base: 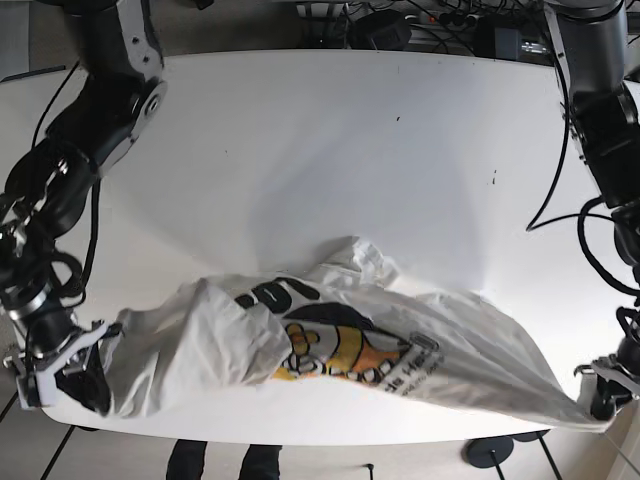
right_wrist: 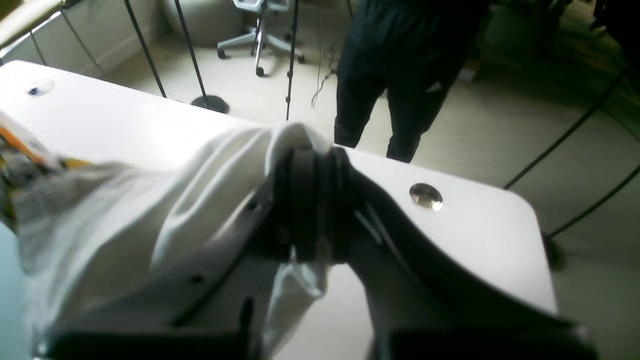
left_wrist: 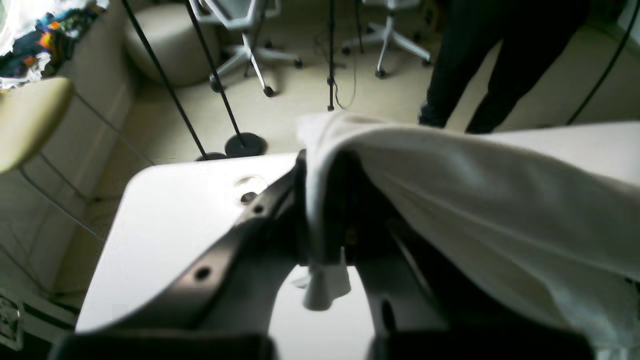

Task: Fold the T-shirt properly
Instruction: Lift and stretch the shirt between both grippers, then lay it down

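White cotton T-shirt [base: 340, 350] stretched in the air above the surface [base: 330, 150] near edge, print up. Left gripper [left_wrist: 325, 235] and right gripper [right_wrist: 310, 225] each have jaws clamped on a corner. Risk: thin pinches slipping under tension, dropping fabric off the edge.

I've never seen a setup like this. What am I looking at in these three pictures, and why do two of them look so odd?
This is a two-armed robot working at a white table. The base picture looks down from above; the other two come from cameras mounted on each wrist, so you see each hand from close behind. The left hand and the right hand are each shut on an end of a white T-shirt with a printed graphic, stretching it out in the air above the table's near edge. The dark legs in front of the table belong to a person standing nearby.
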Motion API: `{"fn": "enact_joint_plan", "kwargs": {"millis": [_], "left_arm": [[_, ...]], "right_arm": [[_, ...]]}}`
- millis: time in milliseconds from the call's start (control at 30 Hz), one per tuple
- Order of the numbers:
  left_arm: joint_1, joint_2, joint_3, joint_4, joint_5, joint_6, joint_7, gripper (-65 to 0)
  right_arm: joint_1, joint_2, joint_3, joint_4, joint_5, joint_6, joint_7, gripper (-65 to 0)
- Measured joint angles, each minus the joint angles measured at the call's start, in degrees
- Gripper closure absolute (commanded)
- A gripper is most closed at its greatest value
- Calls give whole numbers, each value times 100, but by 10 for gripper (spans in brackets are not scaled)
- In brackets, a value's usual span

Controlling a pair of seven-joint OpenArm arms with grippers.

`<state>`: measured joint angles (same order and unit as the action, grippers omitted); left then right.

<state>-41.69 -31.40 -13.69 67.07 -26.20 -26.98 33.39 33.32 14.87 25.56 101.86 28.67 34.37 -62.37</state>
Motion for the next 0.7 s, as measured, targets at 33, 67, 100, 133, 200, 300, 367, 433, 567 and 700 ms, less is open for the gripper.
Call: {"fn": "enact_joint_plan", "kwargs": {"millis": [33, 67, 100, 133, 200, 300, 367, 433, 567, 700], "left_arm": [[-308, -24, 105, -186, 2, 24, 2, 0], [-638, -50, 260, -376, 39, 55, 7, 0], [-1075, -125, 470, -673, 7, -17, 0, 0], [-1357, -157, 549, -863, -31, -31, -2, 0], [-1882, -240, 636, -1252, 24, 2, 0, 0], [-2474, -352, 636, -1611, -4, 20, -48, 0], [-2457, -411, 636, -1611, -70, -2, -87, 0], [-2188, -485, 619, -1609, -68, 2, -85, 0], [-1169, -391, 227, -1569, -68, -17, -35, 0], [713, -321, -721, -824, -63, -44, 2, 0]], "right_arm": [[354, 81, -162, -330, -11, -2, -33, -21], [706, 120, -289, -627, 7, -2, -24, -21], [1204, 131, -369, -1056, 35, 20, 52, -21], [1561, 138, -380, -1399, 31, 13, 116, -21], [2166, 247, -400, -2026, 33, 15, 229, -21], [3021, 514, -697, -2752, 28, -24, 570, -21], [3067, 597, -713, -2813, 142, 17, 730, -21], [2916, 629, -704, -2822, 92, 13, 684, -21], [1777, 754, -678, -2627, 122, 17, 660, -21], [-188, 675, 7, -1801, 162, 59, 682, -21]]}}
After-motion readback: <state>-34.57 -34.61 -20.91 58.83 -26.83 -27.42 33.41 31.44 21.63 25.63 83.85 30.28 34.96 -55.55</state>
